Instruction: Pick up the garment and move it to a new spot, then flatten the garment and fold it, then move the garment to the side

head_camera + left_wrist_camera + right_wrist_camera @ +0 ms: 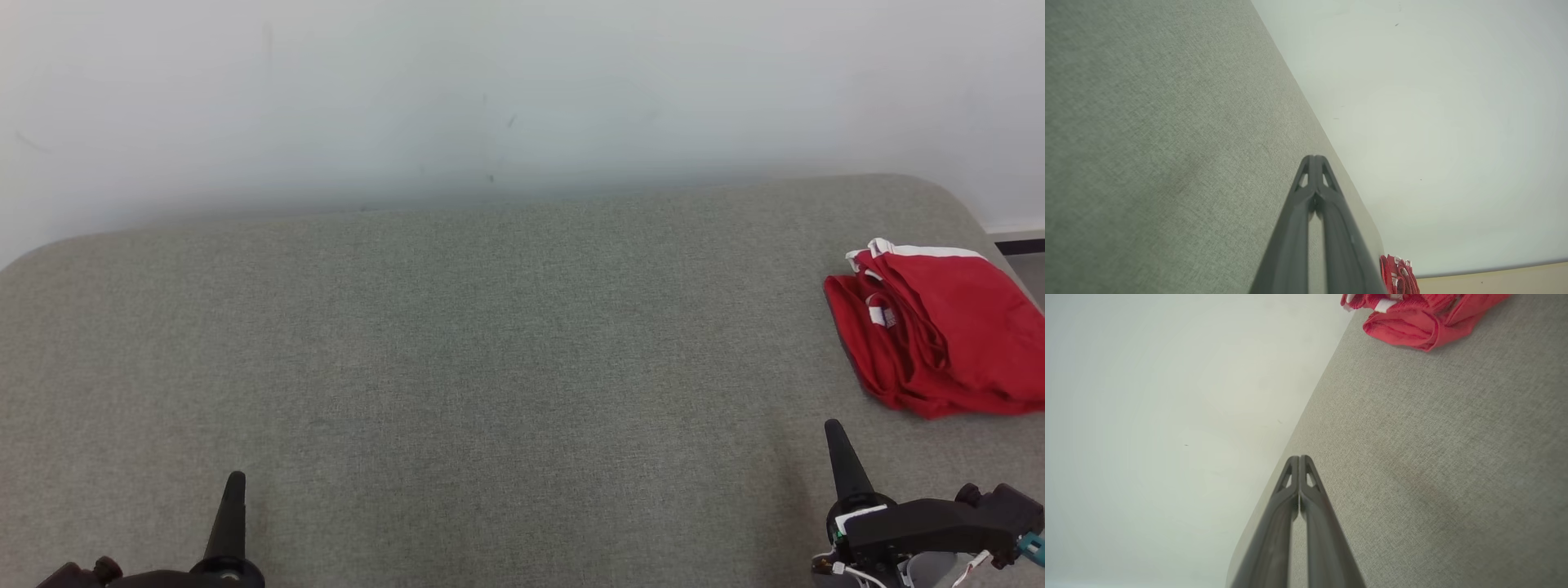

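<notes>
A red garment (pixel 939 327) with white trim lies folded in a compact bundle at the far right edge of the grey fabric-covered table (pixel 457 343). It also peeks in as the garment (pixel 1398 275) low in the left wrist view and as the garment (pixel 1412 316) at the top of the right wrist view. My left gripper (pixel 235 483) rests at the lower left, shut and holding nothing. My right gripper (pixel 834 433) sits at the lower right, a short way in front of the bundle, shut and holding nothing. In each wrist view the two dark fingers (pixel 1312 163) (pixel 1299 461) press tip to tip.
A pale wall (pixel 490 90) rises directly behind the table's far edge. The table's rounded right corner (pixel 947 192) is just behind the garment, with floor and a dark baseboard (pixel 1020 245) past it. Bare grey fabric spans the table's middle and left.
</notes>
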